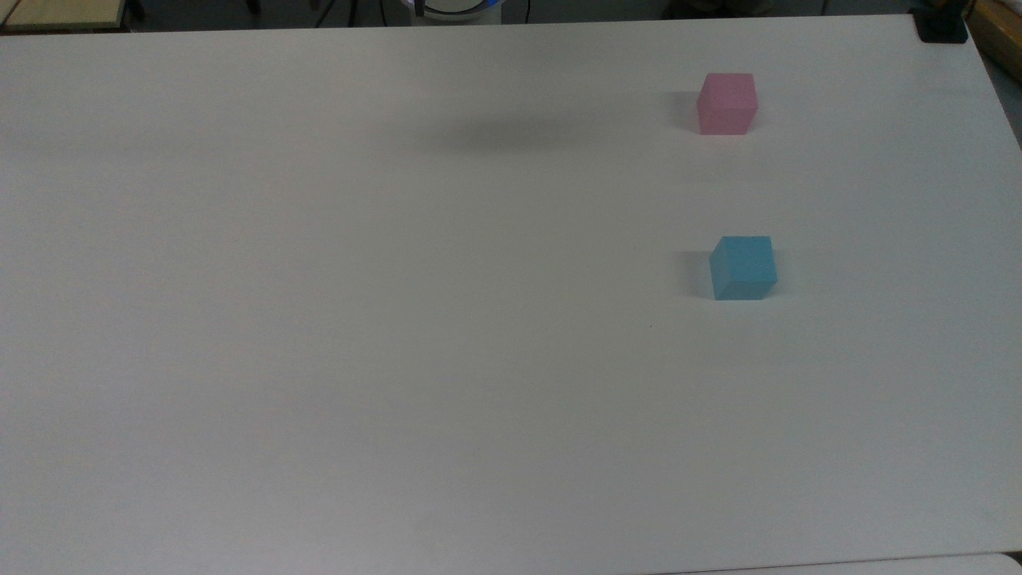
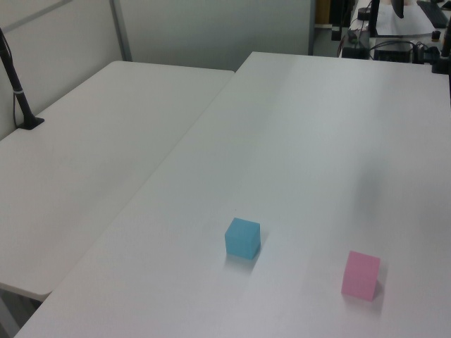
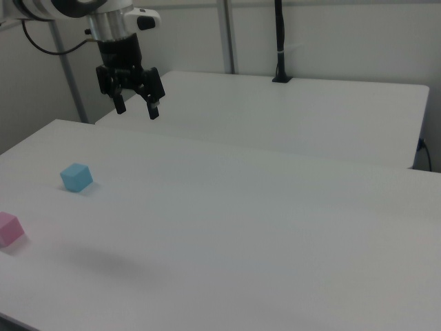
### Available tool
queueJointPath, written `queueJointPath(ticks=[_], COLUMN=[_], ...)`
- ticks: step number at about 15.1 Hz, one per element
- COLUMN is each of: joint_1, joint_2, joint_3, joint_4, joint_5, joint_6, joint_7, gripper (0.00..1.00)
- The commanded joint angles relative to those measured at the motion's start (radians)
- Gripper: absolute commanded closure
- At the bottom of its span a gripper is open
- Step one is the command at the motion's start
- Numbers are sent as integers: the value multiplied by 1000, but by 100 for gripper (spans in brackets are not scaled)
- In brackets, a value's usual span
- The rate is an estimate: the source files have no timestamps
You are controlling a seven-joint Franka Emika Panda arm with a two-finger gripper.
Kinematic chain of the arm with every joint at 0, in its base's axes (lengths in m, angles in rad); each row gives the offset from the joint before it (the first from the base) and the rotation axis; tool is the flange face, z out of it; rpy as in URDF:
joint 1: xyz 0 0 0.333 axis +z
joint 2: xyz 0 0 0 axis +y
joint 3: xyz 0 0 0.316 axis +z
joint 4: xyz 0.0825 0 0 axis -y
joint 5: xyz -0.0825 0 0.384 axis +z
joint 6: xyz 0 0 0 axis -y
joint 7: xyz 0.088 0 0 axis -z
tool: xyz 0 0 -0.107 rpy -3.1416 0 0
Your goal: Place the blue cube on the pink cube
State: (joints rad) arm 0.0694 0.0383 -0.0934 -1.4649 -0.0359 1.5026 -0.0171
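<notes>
The blue cube [image 1: 743, 267] rests on the white table [image 1: 399, 319], at the top view's right. The pink cube [image 1: 726, 104] stands apart from it, further back in the top view. Both also appear in the left view, blue cube [image 2: 242, 237] left of pink cube [image 2: 361, 275], and in the right view, blue cube [image 3: 76, 177] above pink cube [image 3: 9, 229] at the right view's left edge. My gripper [image 3: 136, 108] hangs high above the table in the right view, open, with nothing between its fingers, well above and to the right of the blue cube.
A second white table [image 2: 91, 162] adjoins on the left view's left, with a black post [image 2: 17, 88] clamped to it. A black clamp [image 1: 940, 28] sits at the table's far right corner in the top view. Desks with cables [image 2: 394, 35] stand behind.
</notes>
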Motion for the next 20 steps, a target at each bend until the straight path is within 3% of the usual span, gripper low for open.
queueJointPath(ticks=[1,20], joint_1=[-11,-7], joint_2=[-21,-26], joint_3=[4,4], joint_4=[-12,-9], joint_5=[16,18], joint_6=[-8,-10], joint_7=[-6,-43], gripper=[0,0])
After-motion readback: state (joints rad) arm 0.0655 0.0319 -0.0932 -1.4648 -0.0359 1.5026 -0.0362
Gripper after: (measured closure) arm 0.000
